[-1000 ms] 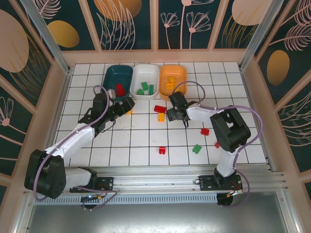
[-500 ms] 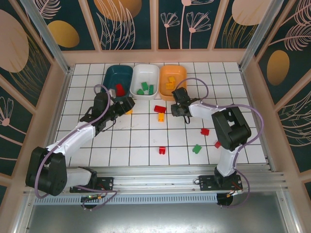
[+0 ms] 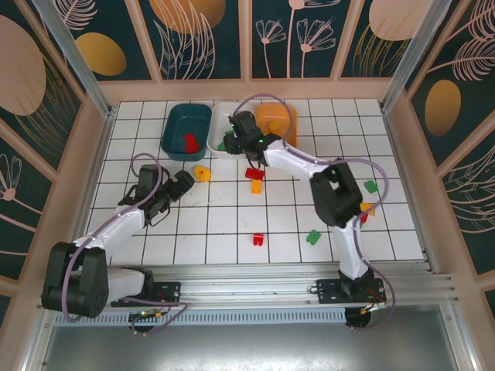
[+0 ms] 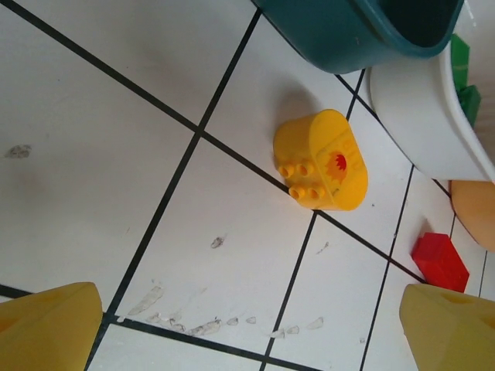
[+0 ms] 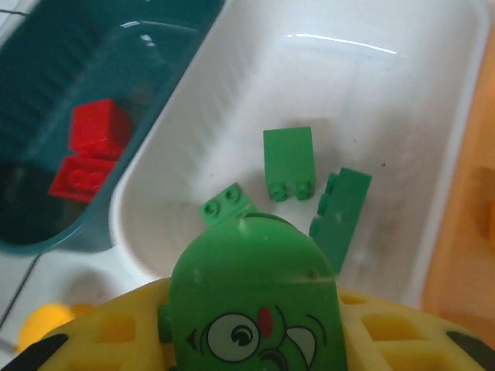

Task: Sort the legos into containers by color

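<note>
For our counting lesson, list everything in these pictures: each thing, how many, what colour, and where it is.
teal tub: one, dark teal, far side, left of row.
white tub: one, white, middle of row.
orange tub: one, orange, right of row.
red legos: two, red, in teal tub.
green legos: three, green, in white tub.
yellow rounded lego: one, yellow, on tiles near teal tub.
loose legos: several, red, green, yellow, scattered on tiles.
table: one, white tiles.
left tool: one, yellow fingers, open, above tiles.
right tool: one, yellow fingers, gripping green face lego over white tub.
</note>
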`<action>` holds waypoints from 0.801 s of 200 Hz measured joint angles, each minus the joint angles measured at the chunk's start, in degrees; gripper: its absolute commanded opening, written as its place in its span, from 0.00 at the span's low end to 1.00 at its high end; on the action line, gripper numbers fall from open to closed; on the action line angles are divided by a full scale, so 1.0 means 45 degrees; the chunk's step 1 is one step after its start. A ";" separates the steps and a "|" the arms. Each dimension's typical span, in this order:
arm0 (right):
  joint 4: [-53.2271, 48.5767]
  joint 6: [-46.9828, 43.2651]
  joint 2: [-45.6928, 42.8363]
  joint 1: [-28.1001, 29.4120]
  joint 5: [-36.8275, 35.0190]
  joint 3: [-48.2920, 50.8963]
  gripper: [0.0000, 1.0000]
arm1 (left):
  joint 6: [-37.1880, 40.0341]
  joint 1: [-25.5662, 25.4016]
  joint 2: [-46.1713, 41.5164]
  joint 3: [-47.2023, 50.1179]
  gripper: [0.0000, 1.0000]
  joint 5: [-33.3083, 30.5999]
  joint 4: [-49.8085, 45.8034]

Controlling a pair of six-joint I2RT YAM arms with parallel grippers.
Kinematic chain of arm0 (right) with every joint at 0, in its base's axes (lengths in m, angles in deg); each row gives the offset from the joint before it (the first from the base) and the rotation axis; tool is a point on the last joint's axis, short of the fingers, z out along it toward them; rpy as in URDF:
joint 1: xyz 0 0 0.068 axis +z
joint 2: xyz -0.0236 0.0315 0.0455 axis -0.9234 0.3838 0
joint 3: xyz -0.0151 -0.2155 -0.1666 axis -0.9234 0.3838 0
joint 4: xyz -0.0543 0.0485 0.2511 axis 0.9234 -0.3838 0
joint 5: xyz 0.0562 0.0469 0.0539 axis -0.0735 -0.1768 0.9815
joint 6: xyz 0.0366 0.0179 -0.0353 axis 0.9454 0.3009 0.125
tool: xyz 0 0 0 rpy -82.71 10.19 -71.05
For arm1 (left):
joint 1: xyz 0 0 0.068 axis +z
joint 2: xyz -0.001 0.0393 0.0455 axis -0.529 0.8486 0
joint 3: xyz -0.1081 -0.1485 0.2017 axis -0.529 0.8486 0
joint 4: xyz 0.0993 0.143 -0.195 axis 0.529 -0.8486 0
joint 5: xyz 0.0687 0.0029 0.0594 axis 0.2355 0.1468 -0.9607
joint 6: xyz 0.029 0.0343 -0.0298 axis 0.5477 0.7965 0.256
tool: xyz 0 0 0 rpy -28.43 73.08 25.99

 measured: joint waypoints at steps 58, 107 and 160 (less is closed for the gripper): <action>-0.1608 -0.0044 0.2244 -0.0097 -0.0097 -0.3293 0.64 | 0.0189 0.0000 -0.1239 0.0389 0.95 0.0340 -0.0005; -0.1248 0.0083 -0.0393 0.0068 -0.1001 -0.1015 0.68 | 0.0306 0.0000 -0.1331 0.0384 0.92 0.0646 0.0223; -0.0379 0.3589 -0.5741 0.0646 -0.2448 0.6188 0.77 | 0.0126 0.0000 -0.1331 0.0364 0.97 -0.0058 0.0233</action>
